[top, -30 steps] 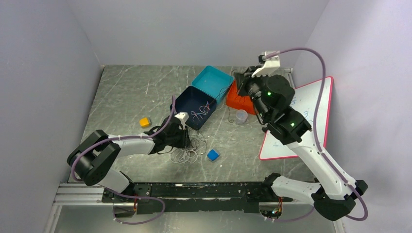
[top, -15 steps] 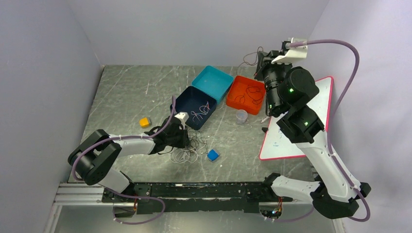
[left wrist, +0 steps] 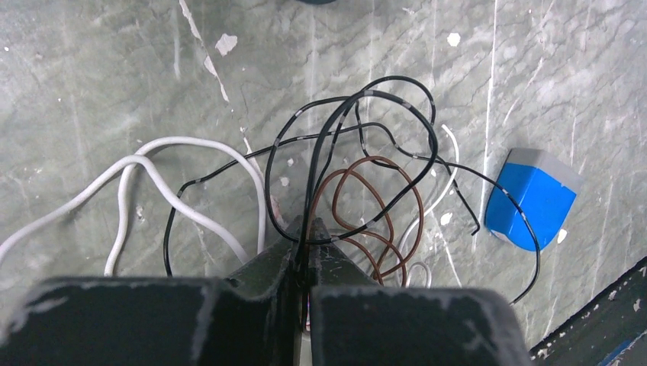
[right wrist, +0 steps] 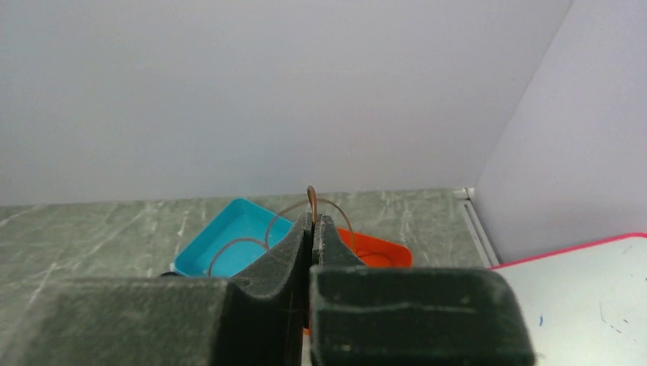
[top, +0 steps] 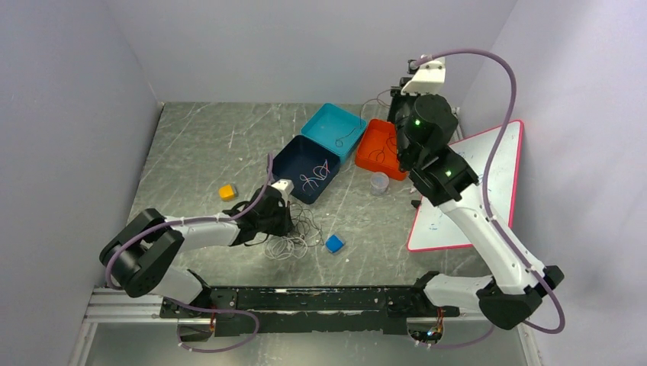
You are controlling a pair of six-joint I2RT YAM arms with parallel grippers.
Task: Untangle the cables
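A tangle of thin cables (top: 294, 238) lies on the table in front of the navy box. The left wrist view shows a white cable (left wrist: 152, 164), black cables (left wrist: 385, 82) and a brown loop (left wrist: 397, 191). My left gripper (top: 284, 219) is low over the tangle and shut on a black cable that runs up between its jaws (left wrist: 308, 229). My right gripper (top: 397, 97) is raised at the back right, above the orange tray (top: 374, 160). It is shut on a thin brown cable (right wrist: 310, 194), which droops in a loop toward the teal box (right wrist: 229, 229).
A navy box (top: 297, 160) holds a pinkish cable (top: 318, 175) beside the teal box (top: 328, 122). A blue block (top: 333, 243) lies right of the tangle and also shows in the left wrist view (left wrist: 534, 200). A yellow cube (top: 226, 192), a clear cup (top: 379, 183) and a whiteboard (top: 473, 191) lie around.
My right arm has moved right and toward the back, still high up with the brown cable, trailing the cable toward the teal box. My left arm has barely moved.
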